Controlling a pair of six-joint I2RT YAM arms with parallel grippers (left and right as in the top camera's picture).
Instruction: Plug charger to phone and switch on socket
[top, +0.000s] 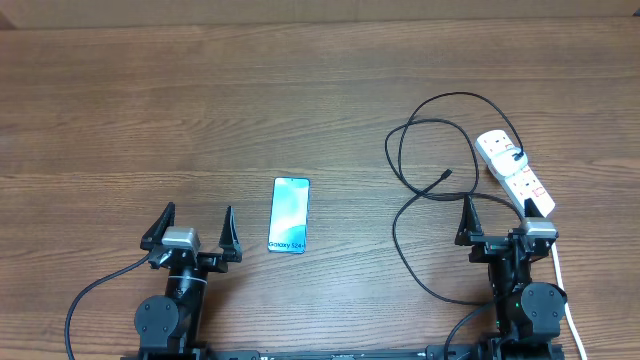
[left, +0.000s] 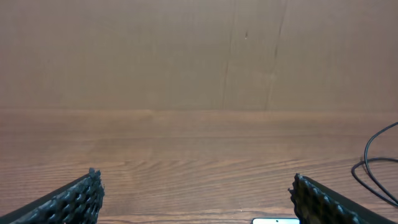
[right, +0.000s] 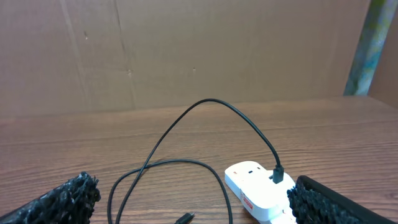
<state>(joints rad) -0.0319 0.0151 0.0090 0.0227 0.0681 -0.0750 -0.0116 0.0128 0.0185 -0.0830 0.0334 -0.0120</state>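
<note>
Both arms sit at the near edge of the bench (top: 120, 100). The left fingers (top: 229, 232) are spread wide and hold nothing, and so are the right fingers (top: 466, 222). The phone (top: 289, 215) lies flat, screen up, between the two arms, nearer the left one. Far right, the socket (top: 515, 172) lies at an angle, its near end just beside the right fingers. The charger (top: 395, 235) is plugged in near the socket's middle and sprawls in loose loops to its left, its connector tip (top: 446, 176) lying free on the wood, well apart from the phone.
</note>
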